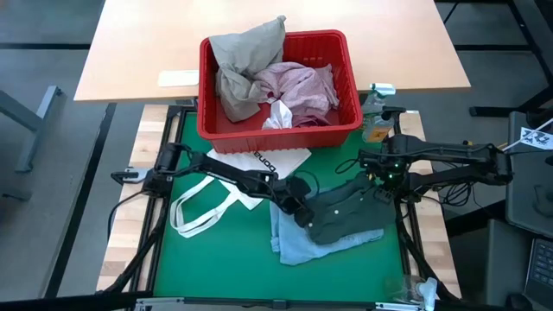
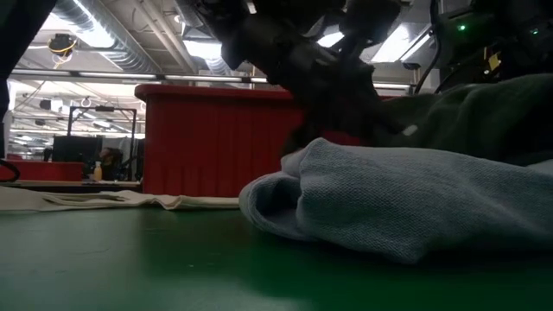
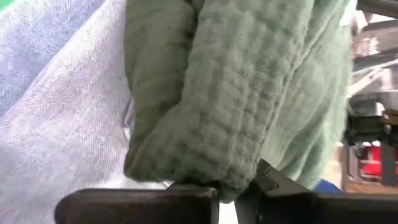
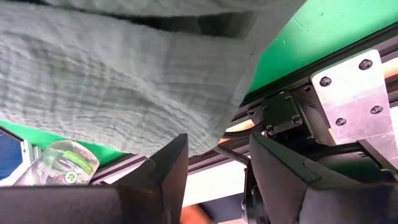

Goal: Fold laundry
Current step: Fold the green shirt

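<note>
Your left end effector (image 1: 302, 213) is clamped on the near-left edge of the dark grey-green garment (image 1: 346, 212); the left wrist view shows a fold of that ribbed cloth pinched between its closed fingers (image 3: 186, 198). From the pinch, the garment runs away toward the right arm, its long axis lying roughly across the bench (image 1: 216, 268), and it rests on top of the light blue garment (image 1: 298, 242), which spreads out beneath and toward the front edge.

Your right end effector (image 1: 380, 186) sits at the garment's far right edge with its fingers apart; cloth hangs just beside them, but I judge it not gripped.

Both arms are at opposite ends of the same piece, the left holding it. Any fold across depends on the right securing its end first.

The remaining laundry lies in the red basket (image 1: 341, 130) behind.
</note>
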Robot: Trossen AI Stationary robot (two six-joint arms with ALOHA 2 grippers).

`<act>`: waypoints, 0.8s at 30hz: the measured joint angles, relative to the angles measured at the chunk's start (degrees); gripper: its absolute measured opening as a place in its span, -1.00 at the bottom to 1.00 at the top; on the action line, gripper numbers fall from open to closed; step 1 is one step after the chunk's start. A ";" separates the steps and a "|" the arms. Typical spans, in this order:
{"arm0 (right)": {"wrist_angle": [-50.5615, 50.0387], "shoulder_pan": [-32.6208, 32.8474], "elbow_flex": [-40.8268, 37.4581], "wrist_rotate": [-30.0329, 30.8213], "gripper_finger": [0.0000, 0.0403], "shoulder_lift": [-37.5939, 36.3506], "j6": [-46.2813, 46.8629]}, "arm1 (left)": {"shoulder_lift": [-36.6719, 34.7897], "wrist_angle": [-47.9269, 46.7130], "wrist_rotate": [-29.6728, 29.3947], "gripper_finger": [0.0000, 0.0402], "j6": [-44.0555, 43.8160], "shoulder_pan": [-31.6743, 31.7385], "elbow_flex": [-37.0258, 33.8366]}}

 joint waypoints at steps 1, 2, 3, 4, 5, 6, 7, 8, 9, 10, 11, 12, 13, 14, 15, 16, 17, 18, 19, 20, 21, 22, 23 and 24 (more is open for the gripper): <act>-0.02 0.00 0.00 0.00 -0.14 -0.24 0.00 | -0.54 -0.16 0.76 -0.93 -0.05 0.22 0.00; -0.09 0.00 0.00 0.01 -0.14 -0.46 0.00 | -1.27 -0.04 1.12 -0.93 -0.12 0.34 0.01; -0.09 0.00 0.00 0.01 -0.14 -0.71 0.00 | -2.22 -0.66 1.53 -0.93 -0.12 0.41 0.02; -0.06 0.00 0.00 0.01 -0.14 -1.05 0.00 | -3.09 -1.48 2.20 -0.94 -0.12 0.41 0.02; -0.08 0.00 0.00 0.01 -0.14 -1.30 0.00 | -3.78 -1.88 3.12 -0.95 -0.14 0.39 0.02; -0.21 0.00 0.00 -0.02 -0.14 -1.62 0.00 | -4.52 -2.68 4.13 -0.96 -0.13 0.39 0.07; -0.21 0.00 0.00 -0.04 -0.14 -2.00 0.00 | -5.25 -4.02 5.01 -0.96 -0.14 0.39 0.07; -0.20 0.00 0.00 -0.04 -0.14 -2.31 0.00 | -5.69 -4.76 5.92 -0.97 -0.27 0.39 0.07; -0.34 0.00 0.02 -0.07 -0.14 -2.58 0.04 | -6.32 -5.42 6.87 -0.97 -0.68 0.36 0.07; -0.42 0.01 0.02 -0.10 -0.14 -2.94 0.17 | -6.90 -6.63 7.55 -0.97 -1.25 0.27 0.07; -0.38 0.03 0.02 -0.13 -0.14 -3.28 0.28 | -7.56 -7.62 8.18 -0.97 -1.53 0.26 0.07; -0.44 0.02 0.02 -0.16 -0.14 -3.55 0.48 | -8.08 -8.47 8.80 -0.97 -1.67 0.23 0.07; -0.51 0.02 0.02 -0.34 -0.14 -3.85 0.50 | -8.80 -9.63 9.33 -0.97 -1.68 0.16 0.07; -0.45 0.02 0.02 -0.56 -0.14 -4.13 0.50 | -9.43 -11.29 9.74 -0.97 -1.71 0.10 0.07; -0.49 0.02 0.02 -0.60 -0.14 -4.27 0.52 | -9.69 -12.48 10.09 -0.97 -1.78 0.09 0.07; -0.53 0.02 0.02 -0.73 -0.14 -4.41 0.56 | -10.16 -13.30 10.56 -0.97 -1.99 0.04 0.08; -0.47 0.02 0.02 -1.04 -0.14 -4.63 0.59 | -10.64 -15.10 11.12 -0.97 -2.26 0.03 0.09; -0.35 0.02 0.02 -1.09 -0.14 -4.83 0.61 | -10.86 -16.47 11.92 -0.97 -2.73 0.00 0.07; -0.49 0.02 0.02 -1.08 -0.14 -4.92 0.65 | -10.99 -16.58 12.80 -0.97 -2.92 -0.07 0.09; -0.59 0.00 0.02 -1.09 -0.14 -4.92 0.68 | -11.39 -17.14 13.70 -0.97 -2.90 -0.19 0.09; -0.52 0.00 0.02 -1.09 -0.14 -4.88 0.68 | -11.60 -18.65 14.54 -0.97 -2.89 -0.50 0.09; -0.40 0.00 0.02 -1.09 -0.14 -4.84 0.68 | -11.68 -19.43 15.35 -0.97 -2.90 -0.75 0.09; -0.41 0.00 0.02 -1.09 -0.14 -4.84 0.68 | -11.68 -20.07 15.72 -0.97 -2.85 -1.01 0.09; -0.43 0.00 0.02 -1.09 -0.14 -4.87 0.68 | -11.68 -21.56 15.69 -0.97 -2.77 -1.29 0.09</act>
